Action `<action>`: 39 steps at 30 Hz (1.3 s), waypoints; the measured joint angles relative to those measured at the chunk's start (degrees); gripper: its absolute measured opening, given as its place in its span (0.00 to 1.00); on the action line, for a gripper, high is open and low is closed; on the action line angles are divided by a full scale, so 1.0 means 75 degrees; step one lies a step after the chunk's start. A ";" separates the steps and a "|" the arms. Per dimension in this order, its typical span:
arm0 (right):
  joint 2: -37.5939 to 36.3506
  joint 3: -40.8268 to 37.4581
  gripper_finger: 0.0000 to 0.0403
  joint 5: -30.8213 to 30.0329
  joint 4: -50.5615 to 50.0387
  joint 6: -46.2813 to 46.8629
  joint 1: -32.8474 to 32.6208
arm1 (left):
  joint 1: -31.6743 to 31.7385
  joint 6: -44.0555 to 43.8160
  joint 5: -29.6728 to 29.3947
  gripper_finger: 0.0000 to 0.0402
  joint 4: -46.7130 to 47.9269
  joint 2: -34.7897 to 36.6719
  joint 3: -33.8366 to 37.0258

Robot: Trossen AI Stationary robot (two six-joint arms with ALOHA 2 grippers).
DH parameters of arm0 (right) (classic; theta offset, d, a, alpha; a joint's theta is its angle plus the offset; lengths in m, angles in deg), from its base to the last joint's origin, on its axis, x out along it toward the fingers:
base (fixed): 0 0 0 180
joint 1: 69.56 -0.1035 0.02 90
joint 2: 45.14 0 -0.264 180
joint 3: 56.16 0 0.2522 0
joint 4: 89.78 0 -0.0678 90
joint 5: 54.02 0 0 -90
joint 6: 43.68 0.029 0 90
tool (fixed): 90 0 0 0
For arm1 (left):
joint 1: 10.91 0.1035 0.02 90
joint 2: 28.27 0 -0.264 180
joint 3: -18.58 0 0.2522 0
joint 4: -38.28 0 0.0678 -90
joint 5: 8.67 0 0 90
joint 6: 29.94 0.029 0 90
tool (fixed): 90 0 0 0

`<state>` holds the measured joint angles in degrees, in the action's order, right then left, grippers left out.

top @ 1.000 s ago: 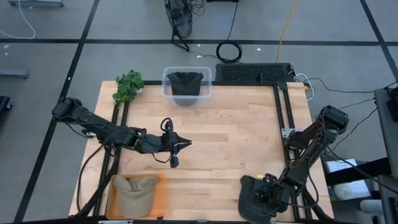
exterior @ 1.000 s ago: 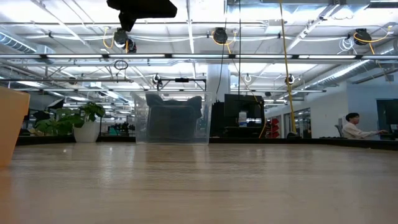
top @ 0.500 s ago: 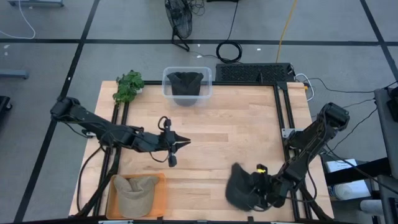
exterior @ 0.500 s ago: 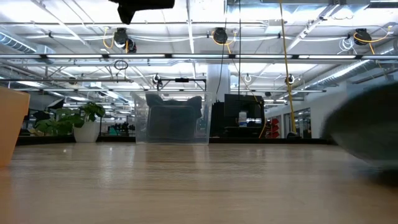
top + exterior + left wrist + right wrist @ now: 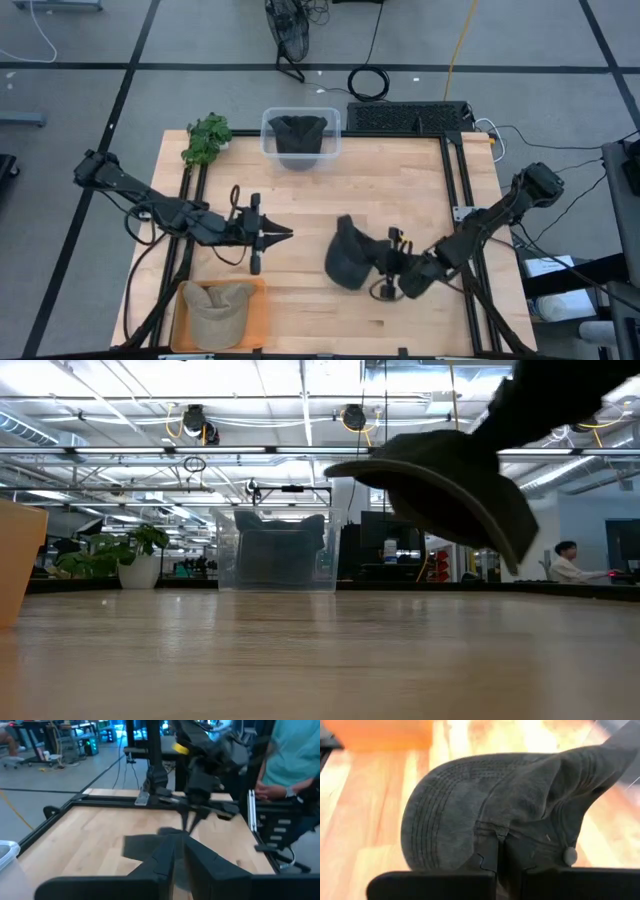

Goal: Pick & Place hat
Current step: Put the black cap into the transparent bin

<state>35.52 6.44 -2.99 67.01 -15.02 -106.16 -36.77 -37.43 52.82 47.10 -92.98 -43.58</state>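
Note:
A dark grey cap [image 5: 348, 263] hangs in my right gripper [image 5: 385, 272] over the middle of the table, right of centre. The low view shows the cap [image 5: 440, 490] well above the wood. In the right wrist view its stitched brim [image 5: 440, 810] and crumpled crown [image 5: 560, 785] fill the picture. My left gripper [image 5: 278, 235] is slightly open, holds nothing, and points toward the cap from the table's left. A second dark hat [image 5: 298, 132] lies in a clear bin. A tan hat [image 5: 218, 308] lies on an orange tray. My right gripper pinches the cap between its two fingers [image 5: 490, 865] at the crown's front [image 5: 495, 832], where crown and brim meet. It comes at the cap at a slant from the table's right. The cap is lifted clear of the table and tilted, its crown crumpled.
The clear bin [image 5: 300, 155] stands at the far edge, a small plant [image 5: 207, 138] to its left. The orange tray [image 5: 255, 300] sits at the near left corner. Black rails [image 5: 455, 190] run along the table's sides. A person sits in the room far behind [image 5: 565, 560].
My right gripper has carried the cap from the near right corner toward the table's middle, leftward and away from the near edge, lifting it clear of the wood. My left gripper has drawn back a little toward the table's left edge.

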 joint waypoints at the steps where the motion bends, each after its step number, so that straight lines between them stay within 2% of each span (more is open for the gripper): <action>1: 0.0000 0.0003 0.00 0.0001 0.0165 -0.0151 0.0127 | -0.0036 0.0028 0.0000 0.12 0.0048 0.0003 0.0000; 9: 0.0000 0.0000 0.00 0.0440 0.0219 -0.0443 0.0945 | -0.0077 0.0159 -0.0100 0.12 0.0129 0.0003 0.0000; 13: 0.0000 0.0001 0.00 0.0498 0.0530 -0.1070 0.1526 | -0.0071 0.0165 -0.0146 0.12 0.0129 0.0003 0.0000; 19: 0.0168 0.0003 0.00 0.2701 0.1466 -0.2627 0.2653 | -0.0058 0.0191 -0.0149 0.12 0.0243 0.0003 0.0000; 22: 0.0355 0.0000 0.00 0.3181 0.1600 -0.3194 0.3062 | -0.0011 0.0244 -0.0154 0.12 0.0449 0.0003 0.0000; 26: 0.0840 0.0000 0.00 0.3230 0.1774 -0.3636 0.3548 | 0.0112 0.0182 -0.0157 0.12 0.0521 -0.0021 0.0000; 31: 0.1598 0.0003 0.01 0.3230 0.2628 -0.3567 0.3845 | 0.0240 -0.0043 -0.0169 0.12 0.0555 -0.0035 0.0000; 39: 0.2158 -0.0003 0.14 0.3216 0.3259 -0.3625 0.3905 | 0.0296 -0.0067 -0.0166 0.12 0.0768 -0.0037 0.0000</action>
<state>51.71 6.42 21.13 91.45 -42.22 -76.87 -34.55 -37.93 51.57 52.86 -93.26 -43.58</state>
